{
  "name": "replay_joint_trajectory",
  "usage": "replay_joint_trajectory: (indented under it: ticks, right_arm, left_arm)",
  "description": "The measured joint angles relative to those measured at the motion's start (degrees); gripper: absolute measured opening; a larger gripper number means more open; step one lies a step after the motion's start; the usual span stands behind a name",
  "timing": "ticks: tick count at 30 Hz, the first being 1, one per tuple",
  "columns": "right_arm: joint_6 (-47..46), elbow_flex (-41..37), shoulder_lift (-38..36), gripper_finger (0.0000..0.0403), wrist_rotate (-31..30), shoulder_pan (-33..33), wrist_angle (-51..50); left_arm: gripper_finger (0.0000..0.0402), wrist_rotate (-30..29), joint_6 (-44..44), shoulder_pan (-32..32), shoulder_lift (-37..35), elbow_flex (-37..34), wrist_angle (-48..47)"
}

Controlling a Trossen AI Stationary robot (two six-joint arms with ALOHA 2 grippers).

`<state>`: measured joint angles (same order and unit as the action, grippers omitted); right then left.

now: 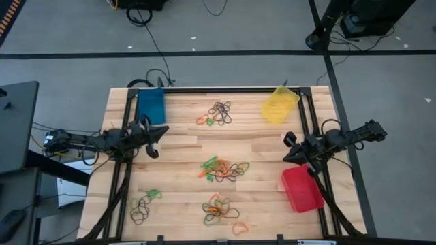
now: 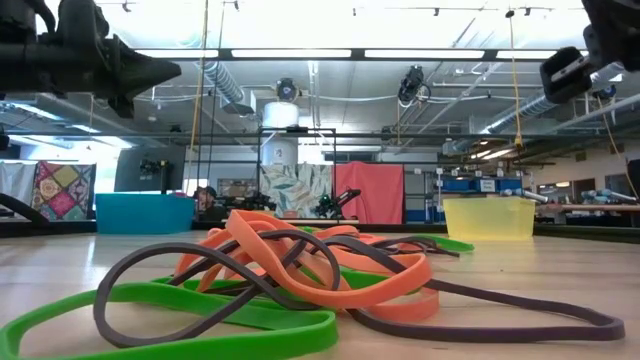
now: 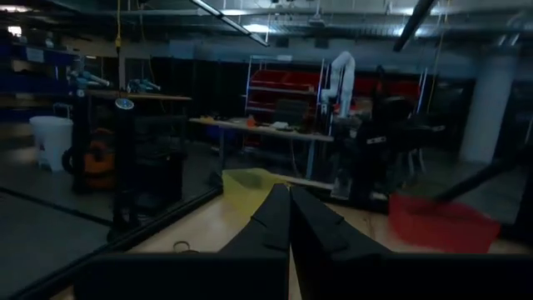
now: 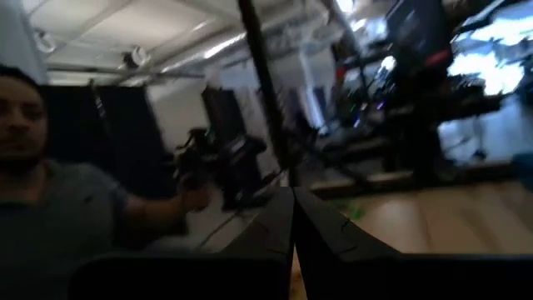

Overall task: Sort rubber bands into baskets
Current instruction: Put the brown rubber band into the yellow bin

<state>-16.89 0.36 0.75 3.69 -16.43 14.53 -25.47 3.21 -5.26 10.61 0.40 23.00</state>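
tabletop (image 1: 184,146): wood, both arms hovered at its sides
baskets: blue (image 1: 151,105) just beyond left gripper (image 1: 161,133), red (image 1: 300,188) beside right gripper (image 1: 289,148), yellow (image 1: 279,104) further off
jaws: both pairs closed, empty
rubber bands (image 1: 223,169): clumps lay loose between the jaws

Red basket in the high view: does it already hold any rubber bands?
No. The red basket by the right gripper looks empty; the rubber bands lie on the table.
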Motion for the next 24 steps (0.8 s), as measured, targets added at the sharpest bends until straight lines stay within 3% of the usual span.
replay_joint_trajectory:
  ticks: [5, 7, 12, 14, 19, 24]
  right_arm:
    - [0.26, 0.00, -0.01, 0.0023, -1.65, 0.00, 4.68]
    - [0.99, 0.00, 0.01, 0.0023, -5.31, -0.01, 6.28]
    - [-0.65, 0.02, 1.06, 0.0023, -31.83, 0.96, 0.49]
    - [-3.73, 0.00, 2.77, 0.0023, -37.71, 2.34, -5.28]
    - [-8.84, 0.87, 9.27, 0.0023, -36.70, 8.13, -7.83]
    - [-9.04, 6.01, 18.53, 0.0023, -29.36, 15.46, -7.36]
  left_arm:
    - [0.0006, 0.00, 4.56, 0.01, 0.00, 0.00, -1.33]
    - [0.0006, 0.00, 4.58, 0.00, 0.00, 0.00, -2.46]
    - [0.0006, -1.10, 2.29, 0.07, 0.00, 0.00, -3.11]
    - [0.0006, -3.80, 1.49, 0.12, 0.12, 0.00, -3.18]
    - [0.0006, -5.29, 1.50, 1.66, 2.24, 0.00, -3.80]
    - [0.0006, -3.43, 5.56, 5.38, 7.01, 0.98, -4.70]
